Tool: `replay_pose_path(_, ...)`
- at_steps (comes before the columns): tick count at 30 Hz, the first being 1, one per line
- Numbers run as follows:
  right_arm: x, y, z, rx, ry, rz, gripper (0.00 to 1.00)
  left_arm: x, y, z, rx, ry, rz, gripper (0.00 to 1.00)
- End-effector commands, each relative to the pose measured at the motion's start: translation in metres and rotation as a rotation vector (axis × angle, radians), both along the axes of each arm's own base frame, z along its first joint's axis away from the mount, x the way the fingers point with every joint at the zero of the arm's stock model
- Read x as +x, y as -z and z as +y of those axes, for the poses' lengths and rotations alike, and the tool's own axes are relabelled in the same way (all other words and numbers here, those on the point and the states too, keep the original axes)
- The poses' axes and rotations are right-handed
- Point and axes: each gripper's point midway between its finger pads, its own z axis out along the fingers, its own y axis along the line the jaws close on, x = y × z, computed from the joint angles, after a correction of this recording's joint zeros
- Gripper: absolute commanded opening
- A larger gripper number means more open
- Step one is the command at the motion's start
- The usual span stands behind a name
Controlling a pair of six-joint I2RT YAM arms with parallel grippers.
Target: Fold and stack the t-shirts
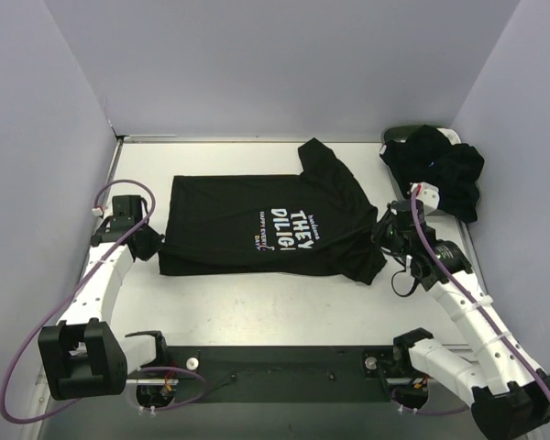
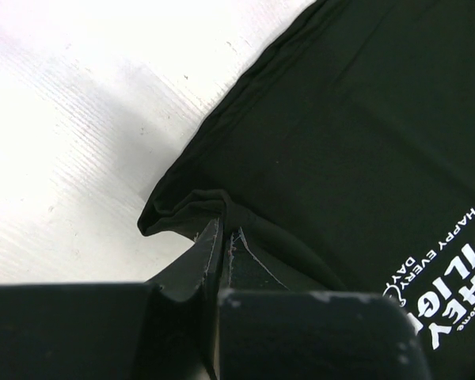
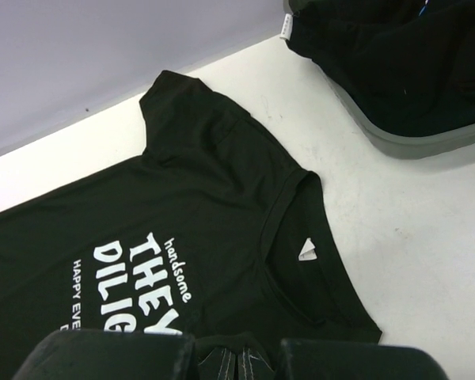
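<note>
T-shirt point(image 1: 257, 225): one flat | left hand point(image 2: 224, 229), right hand point(image 3: 237, 358): clamped on it | basket point(image 3: 412, 144): one

Your t-shirt point(image 1: 266, 225) lies spread on the table point(image 1: 257, 312); behind it, right, sits the basket point(image 1: 399, 136) (shirts point(image 1: 445, 174) heaped in it).

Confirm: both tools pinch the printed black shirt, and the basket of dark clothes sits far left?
No: the basket of dark clothes sits far right, per the top view. Left tool and right tool pinch the printed black shirt.
</note>
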Motion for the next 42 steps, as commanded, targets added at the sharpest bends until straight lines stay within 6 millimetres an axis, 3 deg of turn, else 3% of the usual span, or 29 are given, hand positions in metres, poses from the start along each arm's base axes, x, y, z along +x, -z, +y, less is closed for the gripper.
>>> replay_pose_path(1, 0.016, -0.013, 0.006, 0.03, -0.056, -0.02, 0.0, 0.021, -0.012, 0.0, 0.0, 0.014, -0.068, 0.0)
replay_pose_path(5, 0.021, -0.036, 0.004, 0.041, -0.067, -0.067, 0.0, 0.023, -0.013, -0.002, -0.004, 0.026, -0.071, 0.0)
replay_pose_path(11, 0.009, -0.067, -0.003, 0.03, -0.079, -0.123, 0.0, 0.018, -0.027, -0.011, -0.023, 0.053, -0.109, 0.0)
replay_pose_path(15, 0.0, -0.078, -0.005, 0.027, -0.089, -0.153, 0.0, 0.008, -0.043, -0.013, -0.024, 0.075, -0.153, 0.0)
replay_pose_path(20, -0.016, -0.09, -0.014, 0.019, -0.079, -0.214, 0.0, -0.007, -0.048, -0.014, -0.013, 0.091, -0.168, 0.0)
replay_pose_path(28, -0.031, -0.085, -0.024, 0.014, -0.049, -0.206, 0.0, -0.02, -0.044, -0.017, -0.02, 0.1, -0.17, 0.0)
replay_pose_path(36, -0.036, -0.075, -0.024, 0.01, -0.057, -0.179, 0.0, -0.013, -0.032, -0.021, -0.035, 0.113, -0.151, 0.0)
replay_pose_path(42, -0.043, -0.062, -0.026, -0.001, -0.061, -0.143, 0.0, -0.01, -0.035, -0.032, -0.057, 0.145, -0.16, 0.0)
